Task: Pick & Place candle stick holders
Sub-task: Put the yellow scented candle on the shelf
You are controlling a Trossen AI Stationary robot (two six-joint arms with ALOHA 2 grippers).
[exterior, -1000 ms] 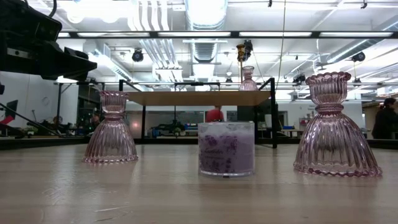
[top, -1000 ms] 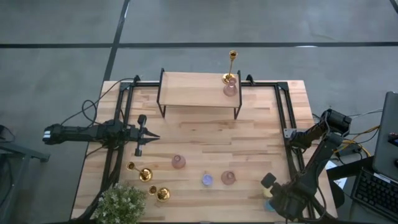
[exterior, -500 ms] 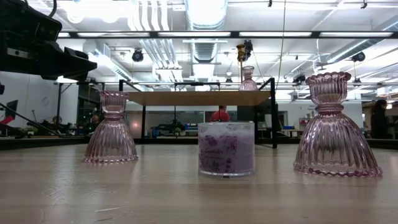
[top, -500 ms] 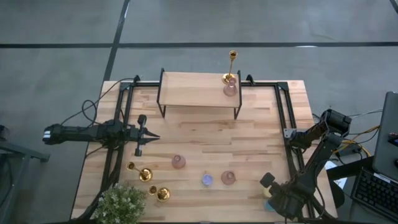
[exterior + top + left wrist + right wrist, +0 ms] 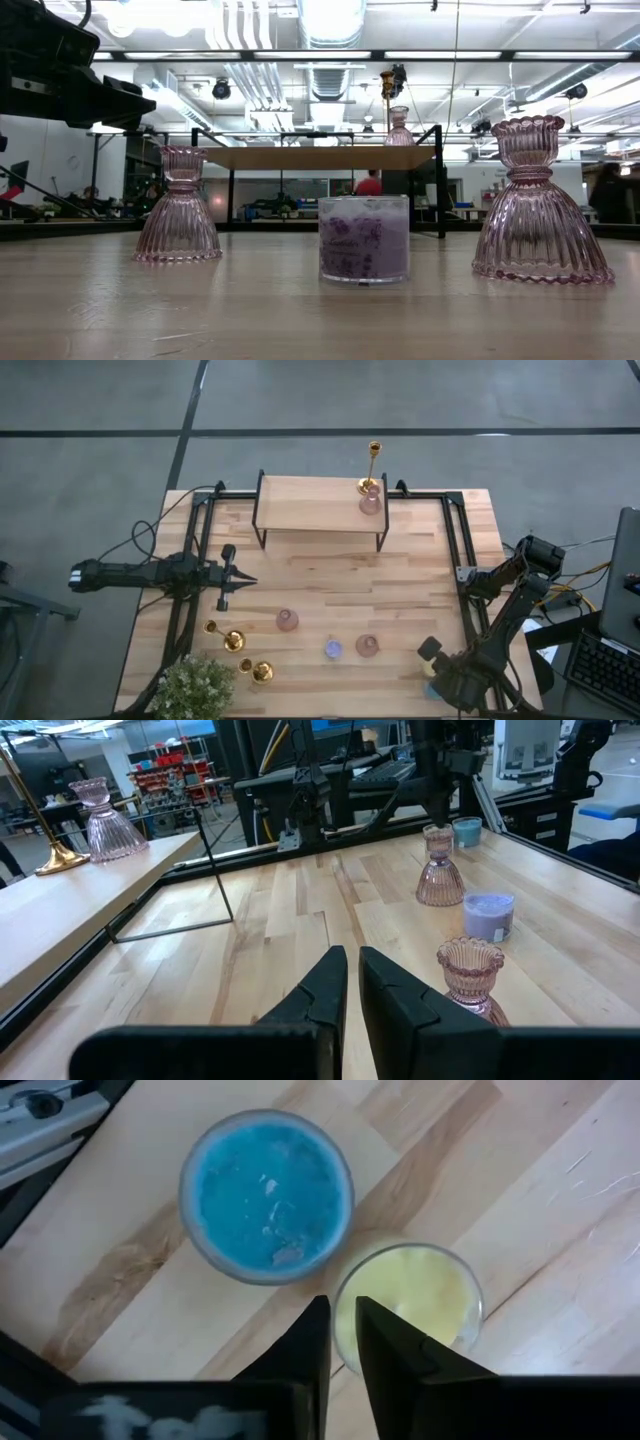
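Note:
One gold candle stick holder (image 5: 372,468) stands on its round base at the right end of the wooden shelf (image 5: 310,502), beside a pink glass holder (image 5: 370,503). Two more gold candle stick holders (image 5: 226,637) (image 5: 256,671) are by the table's near left corner. My right gripper (image 5: 340,1325) points straight down at the near right corner, over a yellow candle (image 5: 410,1295) and beside a blue candle (image 5: 265,1195). It is shut on the yellow candle's glass. My left gripper (image 5: 352,970) waits at the table's left side, shut and holding nothing. My right gripper comes from above, pointing down, onto the rim (image 5: 340,1302) of the yellow candle's glass on the side toward the blue candle. One finger stands inside the glass and one outside. The fingertips hide the contact itself. The candle sits upright on the table.
Two pink glass holders (image 5: 180,205) (image 5: 540,205) and a purple candle (image 5: 363,238) stand in the table's near middle. A potted plant (image 5: 195,688) fills the near left corner. A black metal frame (image 5: 455,550) runs along the table's sides.
Both arms and everything on the table look unmoved. Far behind the table, a person in red has walked toward the right.

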